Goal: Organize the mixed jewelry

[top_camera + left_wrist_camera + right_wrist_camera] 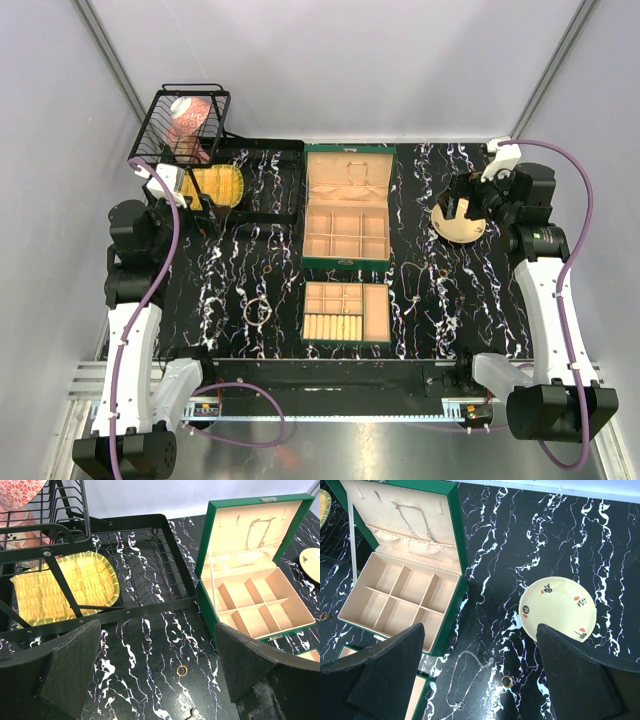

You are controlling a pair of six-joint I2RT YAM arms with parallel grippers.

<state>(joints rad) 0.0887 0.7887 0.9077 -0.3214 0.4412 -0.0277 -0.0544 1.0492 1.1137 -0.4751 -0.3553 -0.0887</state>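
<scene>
Sorting looks barely begun: a slim round metal bangle (258, 310), a fine silver chain (465, 680) and a small gold ring (506, 681) lie loose on the black marbled worktop (220, 270), the open green box (345, 264) beyond shows bare beige compartments, and the left end effector (157, 665) and right end effector (480, 675) gape empty.
</scene>
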